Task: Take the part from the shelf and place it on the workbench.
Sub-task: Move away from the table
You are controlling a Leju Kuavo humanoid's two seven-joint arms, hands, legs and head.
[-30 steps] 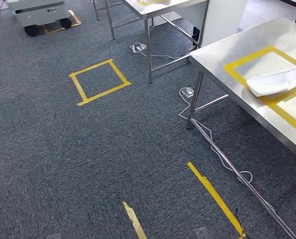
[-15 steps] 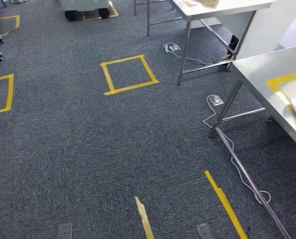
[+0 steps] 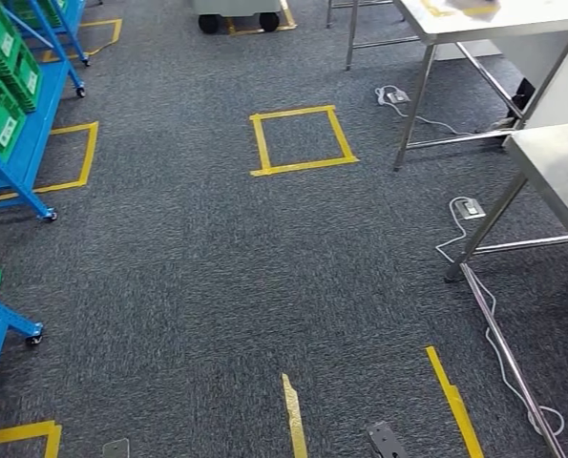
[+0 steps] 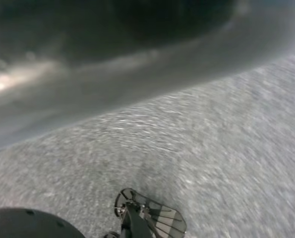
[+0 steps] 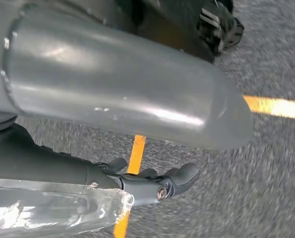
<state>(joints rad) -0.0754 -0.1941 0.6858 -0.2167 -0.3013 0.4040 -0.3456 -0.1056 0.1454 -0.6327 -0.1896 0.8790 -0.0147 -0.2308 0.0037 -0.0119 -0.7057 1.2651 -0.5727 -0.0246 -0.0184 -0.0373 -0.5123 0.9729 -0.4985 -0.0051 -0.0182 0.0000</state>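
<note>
So the shelf [image 3: 30, 143] is sitting off to the robot's left front, its long side running away along that edge, well apart from both arms. Can't pick out the part itself, I'm guessing it's lying in one of the green bins [image 3: 1, 43]. Workbench [image 3: 555, 157] is sitting off to the right. Right hand [image 5: 153, 181] is hanging over the carpet, fingers loosely spread, holding nothing. Left hand I can't tell, too blurry. I'm betting the left arm is nearer.
</note>
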